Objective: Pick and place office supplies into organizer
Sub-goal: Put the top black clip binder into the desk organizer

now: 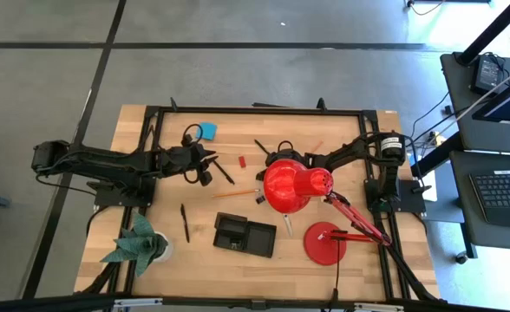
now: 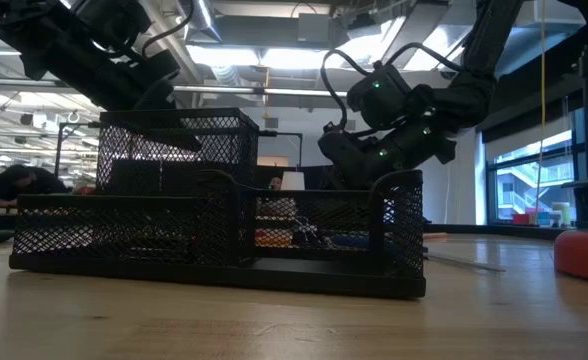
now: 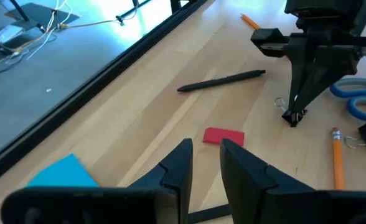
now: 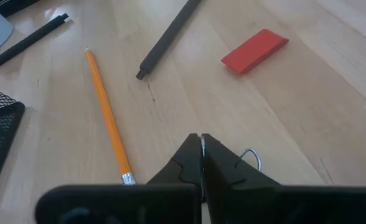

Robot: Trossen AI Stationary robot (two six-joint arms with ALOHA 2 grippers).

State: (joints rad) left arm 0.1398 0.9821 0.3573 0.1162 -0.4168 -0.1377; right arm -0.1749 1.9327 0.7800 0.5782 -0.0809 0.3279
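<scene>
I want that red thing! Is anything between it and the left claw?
Yes. The left wrist view shows a black pen between the left gripper and the red piece.

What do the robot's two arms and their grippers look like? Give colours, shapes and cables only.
Both arms are dark and jointed. The left gripper has two black, wedge-shaped fingers. The right gripper has the same black, angular fingers, tapering to points. In the low view, black cables loop over the arms, and small green lights glow on one.
</scene>
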